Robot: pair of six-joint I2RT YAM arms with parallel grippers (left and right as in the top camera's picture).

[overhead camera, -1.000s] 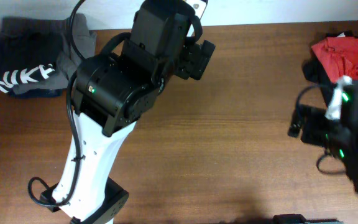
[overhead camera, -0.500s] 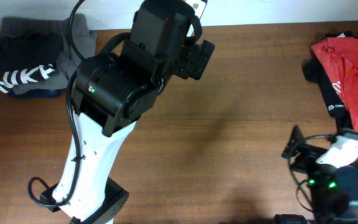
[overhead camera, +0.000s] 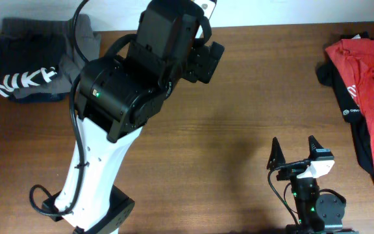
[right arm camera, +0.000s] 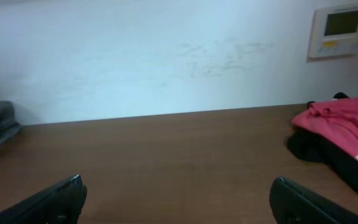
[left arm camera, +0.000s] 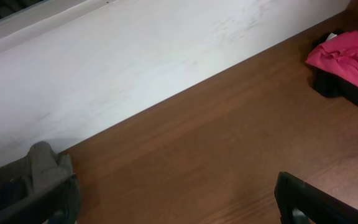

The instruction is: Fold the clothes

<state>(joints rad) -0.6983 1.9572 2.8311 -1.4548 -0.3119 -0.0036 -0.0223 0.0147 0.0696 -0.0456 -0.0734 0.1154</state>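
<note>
The clothes lie in two heaps. A black garment with white lettering (overhead camera: pixel 24 78) rests on a grey garment (overhead camera: pixel 76 36) at the table's far left corner. A red T-shirt (overhead camera: pixel 369 71) lies spread over a black garment (overhead camera: pixel 343 97) at the right edge. It also shows in the left wrist view as the red T-shirt (left arm camera: pixel 347 56) and in the right wrist view as the red T-shirt (right arm camera: pixel 344 124). My left gripper (left arm camera: pixel 176 199) is open over bare wood, nothing between its fingers. My right gripper (overhead camera: pixel 295 151) stands open near the front edge, left of the red T-shirt, holding nothing.
My left arm (overhead camera: pixel 128 84) is bulky and covers the table's middle left, its white link (overhead camera: pixel 93 169) running to the front edge. A white wall (right arm camera: pixel 166 56) backs the table, with a wall panel (right arm camera: pixel 340 28) on it. Bare wood (overhead camera: pixel 252 104) lies between the two heaps.
My right arm has drawn back from the red T-shirt at the right edge to the table's front, leaving the shirt uncovered. The left arm has not moved.
</note>
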